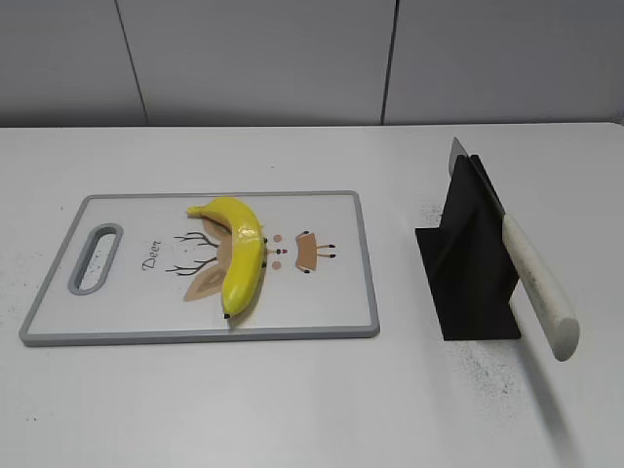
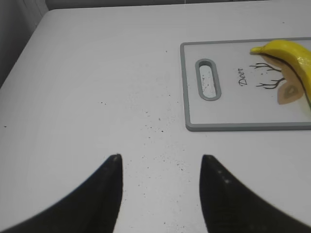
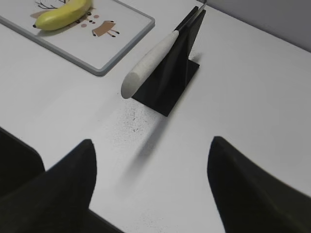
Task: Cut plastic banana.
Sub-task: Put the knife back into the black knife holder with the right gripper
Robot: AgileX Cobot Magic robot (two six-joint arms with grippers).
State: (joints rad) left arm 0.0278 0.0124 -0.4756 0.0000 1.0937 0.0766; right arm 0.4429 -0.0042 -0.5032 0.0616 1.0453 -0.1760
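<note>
The plastic banana (image 1: pixel 239 252) is bright yellow and curved and lies on a white cutting board (image 1: pixel 117 312) with a grey rim and a deer drawing. It also shows in the left wrist view (image 2: pixel 290 54) and the right wrist view (image 3: pixel 63 14). A knife with a white handle (image 1: pixel 538 285) rests slanted in a black stand (image 1: pixel 468 258), also seen in the right wrist view (image 3: pixel 148 63). My left gripper (image 2: pixel 160 158) is open and empty over bare table left of the board. My right gripper (image 3: pixel 151 143) is open and empty, near the stand's front.
The white table (image 1: pixel 292 400) carries dark specks around the stand and left of the board. The board's handle slot (image 2: pixel 208 79) faces the left gripper. A grey panelled wall (image 1: pixel 292 58) stands behind the table.
</note>
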